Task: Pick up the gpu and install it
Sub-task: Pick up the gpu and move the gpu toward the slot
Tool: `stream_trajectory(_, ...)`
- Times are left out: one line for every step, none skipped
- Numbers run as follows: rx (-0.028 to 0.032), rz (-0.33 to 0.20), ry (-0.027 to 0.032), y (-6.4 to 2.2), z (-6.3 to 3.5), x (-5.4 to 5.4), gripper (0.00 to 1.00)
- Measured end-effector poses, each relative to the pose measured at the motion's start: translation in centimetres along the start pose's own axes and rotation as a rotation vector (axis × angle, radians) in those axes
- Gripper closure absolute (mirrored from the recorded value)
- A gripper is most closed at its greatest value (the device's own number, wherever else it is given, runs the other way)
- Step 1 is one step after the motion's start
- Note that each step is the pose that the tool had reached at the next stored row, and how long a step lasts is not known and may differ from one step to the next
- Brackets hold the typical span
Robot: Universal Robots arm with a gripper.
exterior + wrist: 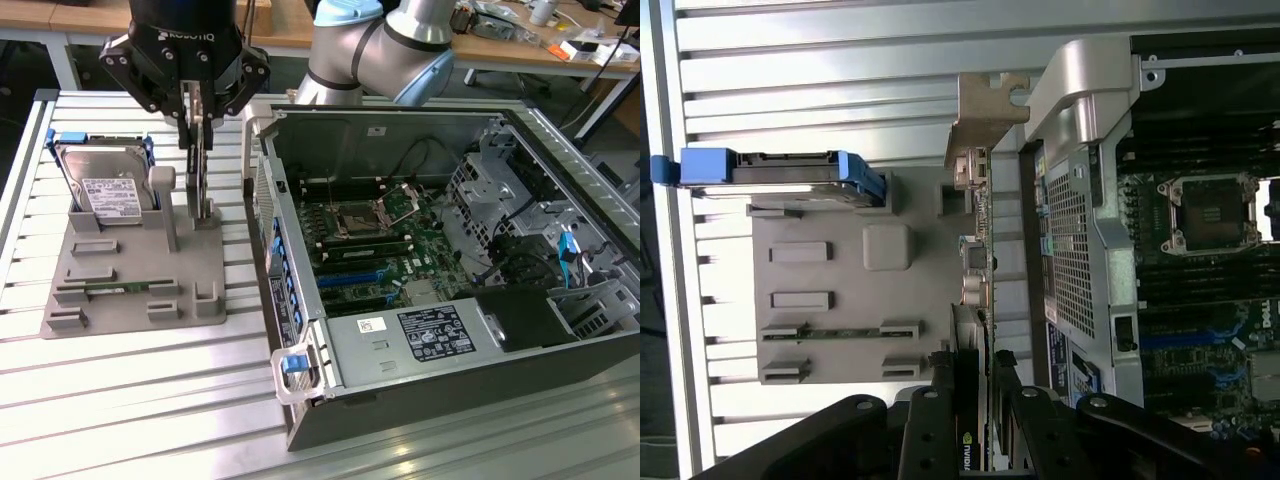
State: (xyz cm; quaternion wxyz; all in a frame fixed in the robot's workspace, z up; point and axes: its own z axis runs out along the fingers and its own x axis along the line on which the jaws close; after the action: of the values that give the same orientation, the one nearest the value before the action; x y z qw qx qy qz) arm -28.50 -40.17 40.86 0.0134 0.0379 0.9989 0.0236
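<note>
Claw (196,146) clamps the gpu (201,190) by its thin top edge. The holder (130,290) slot beneath could bind — card tilts or slips.

The exterior view stands back from the computer case (450,405), high over its open side, looking obliquely down on it and the grey holder (190,285) beside it on the desk (130,395). The wrist view sits close above that holder, facing straight down past the jaws, with the case's perforated wall alongside. Both views take in the holder, the hard drive (110,190) and the case's processor socket (360,222).
</note>
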Motion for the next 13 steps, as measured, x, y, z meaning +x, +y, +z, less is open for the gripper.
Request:
stream_trajectory(0.0000, 0.000, 0.0000, 0.00, -0.04, 0.00, 0.74)
stream_trajectory(0.0000, 0.000, 0.0001, 0.01, -0.12, 0.00, 0.74)
stream_trajectory(0.0000, 0.000, 0.0000, 0.01, -0.16, 0.00, 0.74)
stream_trajectory(0.0000, 0.000, 0.0000, 0.01, -0.19, 0.00, 0.74)
stream_trajectory(0.0000, 0.000, 0.0000, 0.01, -0.21, -0.01, 0.74)
stream_trajectory(0.0000, 0.000, 0.0000, 0.01, -0.24, -0.01, 0.74)
stream_trajectory(0.0000, 0.000, 0.0000, 0.01, -0.29, -0.01, 0.74)
stream_trajectory(0.0000, 0.000, 0.0000, 0.02, -0.32, -0.01, 0.74)
stream_trajectory(0.0000, 0.000, 0.0000, 0.02, -0.35, -0.01, 0.74)
stream_trajectory(0.0000, 0.000, 0.0000, 0.02, -0.39, -0.01, 0.74)
stream_trajectory(0.0000, 0.000, 0.0000, 0.02, -0.49, -0.01, 0.74)
stream_trajectory(0.0000, 0.000, 0.0000, 0.03, -0.53, -0.01, 0.74)
stream_trajectory(0.0000, 0.000, 0.0001, 0.03, -0.57, -0.01, 0.74)
